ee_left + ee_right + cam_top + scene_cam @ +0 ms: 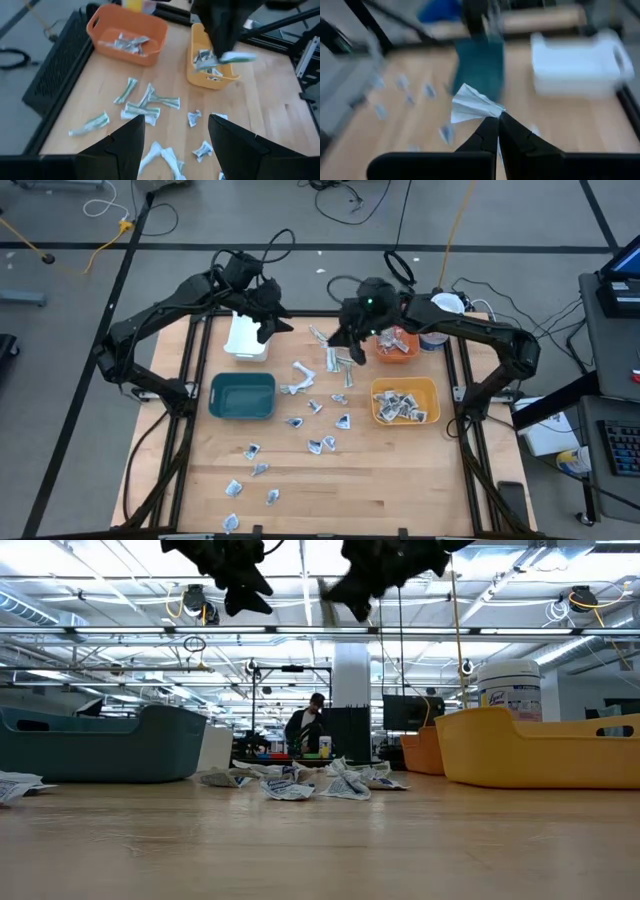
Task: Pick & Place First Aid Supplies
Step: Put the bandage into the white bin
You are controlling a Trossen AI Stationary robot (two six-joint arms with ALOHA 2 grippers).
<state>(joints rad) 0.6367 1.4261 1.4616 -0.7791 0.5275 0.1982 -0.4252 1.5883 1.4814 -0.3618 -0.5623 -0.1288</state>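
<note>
The first aid supplies [312, 405] are small white packets and strips scattered over the wooden table; more lie in the orange bin [397, 345] and the yellow bin [405, 402]. My right gripper [497, 131] hangs high above the strips near the orange bin, shut on one white packet [471, 105]. That packet shows as a pale strip [235, 57] in the left wrist view. My left gripper [175, 145] stands open and empty, high above the table beside the white bin [245, 338]. My right gripper pinches one edge of the white packet [492, 114] between its two fingertips [487, 131]. The rest of the packet sticks out beyond the tips. It is lifted well clear of the table.
A teal bin [242, 395] stands at the left of the table, in front of the white bin. A round white-lidded tub [447, 305] stands behind the orange bin. Loose packets reach toward the near edge [250, 470]. A person [305, 725] shows far off in the room.
</note>
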